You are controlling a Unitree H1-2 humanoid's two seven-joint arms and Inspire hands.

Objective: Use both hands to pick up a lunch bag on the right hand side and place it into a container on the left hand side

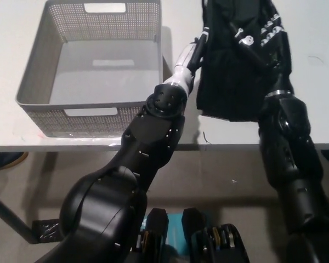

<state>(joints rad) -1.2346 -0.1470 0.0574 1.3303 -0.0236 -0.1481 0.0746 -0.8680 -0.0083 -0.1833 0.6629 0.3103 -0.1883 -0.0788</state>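
The black lunch bag [230, 82] is at the upper right, tilted and pressed between both hands above the white table [318, 104]. My white left hand [189, 53] is against the bag's left side, its fingers hidden behind the fabric. On the bag's upper right front lies my black right hand [263, 34], fingers spread over it. The grey mesh container [38, 118] stands at the upper left with nothing inside. Its right wall is a short gap from the bag.
The table's front edge [225, 146] runs across the middle of the view, with floor below it. A bare strip of table lies to the right of the bag.
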